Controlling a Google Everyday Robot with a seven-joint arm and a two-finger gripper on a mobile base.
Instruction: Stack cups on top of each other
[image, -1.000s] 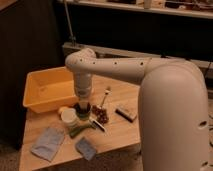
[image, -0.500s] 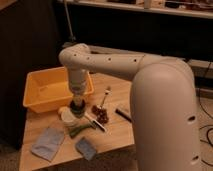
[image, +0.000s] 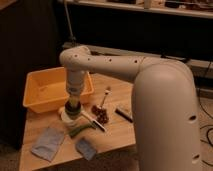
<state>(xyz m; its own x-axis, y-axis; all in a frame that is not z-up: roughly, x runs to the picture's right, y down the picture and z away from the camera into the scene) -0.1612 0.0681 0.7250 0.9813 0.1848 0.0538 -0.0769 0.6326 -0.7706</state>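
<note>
— Starting at the near edge, what lies on the table (image: 120, 136)?

— Two grey-blue cloths: a larger cloth (image: 47, 143) on the left and a smaller cloth (image: 86, 148) just to its right. The robot's big pale arm (image: 165, 100) fills the right foreground.

— And a bit farther in?

— A long green curved thing (image: 79, 131) lies flat, just in front of the cups. To its right are a light stick-like item (image: 95, 122) and a dark red cluster (image: 101, 116).

— Where are the cups?

— The white cup (image: 65, 118) stands on the table beside the front right corner of the tub. The dark olive cup (image: 73, 109) is right at its mouth, above the white rim. Whether it is seated inside or just over it, I cannot tell.

— The gripper?

— The gripper (image: 73, 104) points straight down from the wrist, directly on top of the olive cup. I cannot tell whether it is clamped on the cup or loose.

— Behind that?

— A yellow tub (image: 37, 97) sits on the far left of the table. A pale spoon-like utensil (image: 106, 94) and a dark bar (image: 123, 114) lie to the right. A shelf (image: 150, 10) runs along the dark back wall.
</note>
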